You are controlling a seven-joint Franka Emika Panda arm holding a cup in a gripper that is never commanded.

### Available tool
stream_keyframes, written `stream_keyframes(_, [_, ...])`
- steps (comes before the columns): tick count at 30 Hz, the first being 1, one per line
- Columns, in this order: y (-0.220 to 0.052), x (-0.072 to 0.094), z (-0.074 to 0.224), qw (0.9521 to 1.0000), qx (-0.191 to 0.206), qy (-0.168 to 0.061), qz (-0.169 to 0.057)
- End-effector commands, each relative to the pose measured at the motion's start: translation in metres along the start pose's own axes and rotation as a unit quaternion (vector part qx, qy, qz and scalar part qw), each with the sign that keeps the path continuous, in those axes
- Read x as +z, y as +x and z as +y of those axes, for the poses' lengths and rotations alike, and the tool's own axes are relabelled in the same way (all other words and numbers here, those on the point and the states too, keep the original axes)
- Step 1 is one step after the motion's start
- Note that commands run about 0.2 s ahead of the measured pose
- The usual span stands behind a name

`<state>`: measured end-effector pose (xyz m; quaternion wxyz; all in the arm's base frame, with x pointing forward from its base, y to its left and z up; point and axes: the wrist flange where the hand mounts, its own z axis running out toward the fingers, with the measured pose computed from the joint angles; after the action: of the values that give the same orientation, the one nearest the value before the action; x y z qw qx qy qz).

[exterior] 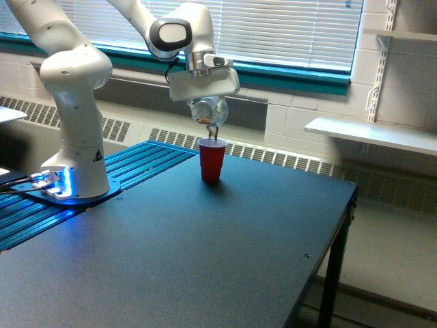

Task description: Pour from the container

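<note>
From my station I see the gripper (207, 102) closed on the clear cup (208, 111), which hangs tipped over directly above the red cup (212, 160). A little brown material shows inside the clear cup near its lower edge, and a thin brown trickle runs from it toward the red cup's mouth. I judge the pour well advanced: most of the contents appear gone, a small remainder is left to empty, and the cup is not yet righted. The red cup stands upright on the dark table (225, 253), apart from the arm's base (75, 184). Behind are window blinds (287, 31), a white block wall and a shelf (372, 133).
</note>
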<state>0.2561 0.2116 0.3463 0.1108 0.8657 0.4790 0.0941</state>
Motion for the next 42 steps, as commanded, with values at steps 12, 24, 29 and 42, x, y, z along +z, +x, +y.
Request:
stream_keyframes(12, [0.0016, 0.0034, -0.0045, 0.9995, -0.011, -0.015, -0.026])
stream_keyframes(24, [0.0059, 0.0022, -0.0058, 0.9993, -0.015, -0.019, -0.030])
stream_keyframes(29, [0.0068, 0.0021, -0.0053, 0.9992, -0.015, -0.019, -0.031])
stream_keyframes(42, [0.0052, 0.0041, -0.0030, 0.9997, -0.006, -0.009, -0.023])
